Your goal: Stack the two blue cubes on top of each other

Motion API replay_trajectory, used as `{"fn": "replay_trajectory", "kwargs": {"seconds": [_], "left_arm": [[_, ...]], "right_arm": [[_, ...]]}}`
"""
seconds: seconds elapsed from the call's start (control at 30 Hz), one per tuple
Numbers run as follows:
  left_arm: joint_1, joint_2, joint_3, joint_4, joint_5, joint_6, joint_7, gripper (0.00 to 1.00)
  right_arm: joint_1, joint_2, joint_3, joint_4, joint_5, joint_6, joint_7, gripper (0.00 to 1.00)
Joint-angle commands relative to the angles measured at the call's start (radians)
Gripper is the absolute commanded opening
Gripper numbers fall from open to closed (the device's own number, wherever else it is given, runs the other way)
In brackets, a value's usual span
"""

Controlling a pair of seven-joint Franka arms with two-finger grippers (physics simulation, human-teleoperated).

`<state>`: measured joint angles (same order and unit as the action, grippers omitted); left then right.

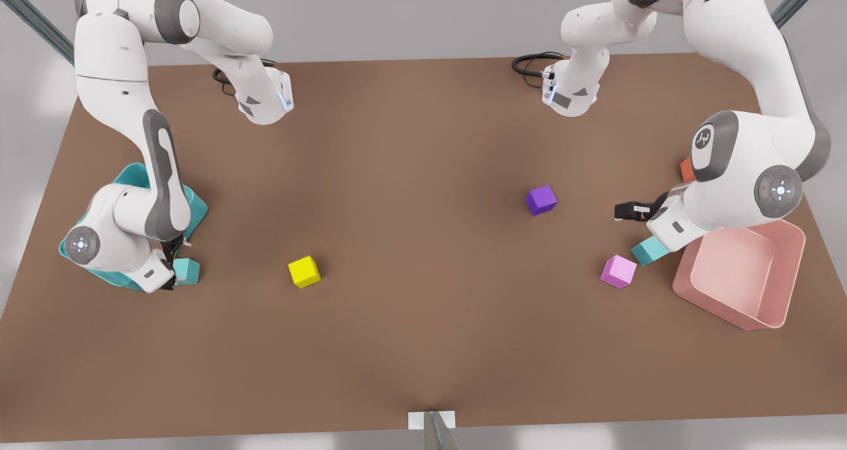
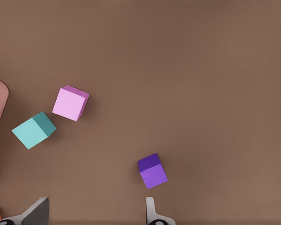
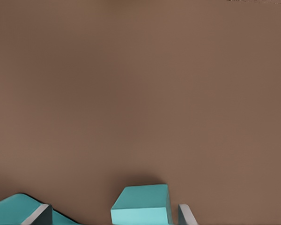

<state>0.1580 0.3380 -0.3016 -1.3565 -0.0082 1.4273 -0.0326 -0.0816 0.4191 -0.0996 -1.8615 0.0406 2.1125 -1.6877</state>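
Teal is being framed between the spread fingers of the right pincer (image 3: 114,216), where one blue cube (image 3: 143,205) is sitting ungripped on the brown worktop (image 1: 410,251) beside the teal bin (image 1: 135,175). The other blue cube (image 2: 33,130) is lying ahead of the open, empty left pincer (image 2: 96,213), next to a pink cube (image 2: 70,103).

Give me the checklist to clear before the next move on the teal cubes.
1. Right end effector open: ok.
2. First small matte teal cube, beside the large teal bin, between its fingers: ok.
3. That cube centred: not ok, nearer one finger.
4. Left end effector open, holding nothing: ok.
5. Second small matte teal cube apart from the light pink cube: ok.
6. Cubes stacked: not ok.
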Motion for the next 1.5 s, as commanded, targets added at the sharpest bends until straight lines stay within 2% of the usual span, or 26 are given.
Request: {"fn": "replay_trajectory", "kwargs": {"seconds": [0.0,0.3,1.47], "left_arm": [[0.0,-0.002,-0.001,0.0,0.001,-0.002,-0.003,1.0],[0.0,0.0,-0.001,0.0,0.001,-0.002,-0.003,1.0],[0.0,0.012,-0.001,0.0,0.001,-0.024,-0.003,1.0]], "right_arm": [[-0.001,0.003,0.0,-0.018,0.005,0.13,-0.33,1.0],[-0.024,0.046,0.0,-0.021,0.005,0.176,-0.25,1.0],[-0.069,0.145,0.0,-0.038,0.015,0.264,-0.248,1.0]]}}
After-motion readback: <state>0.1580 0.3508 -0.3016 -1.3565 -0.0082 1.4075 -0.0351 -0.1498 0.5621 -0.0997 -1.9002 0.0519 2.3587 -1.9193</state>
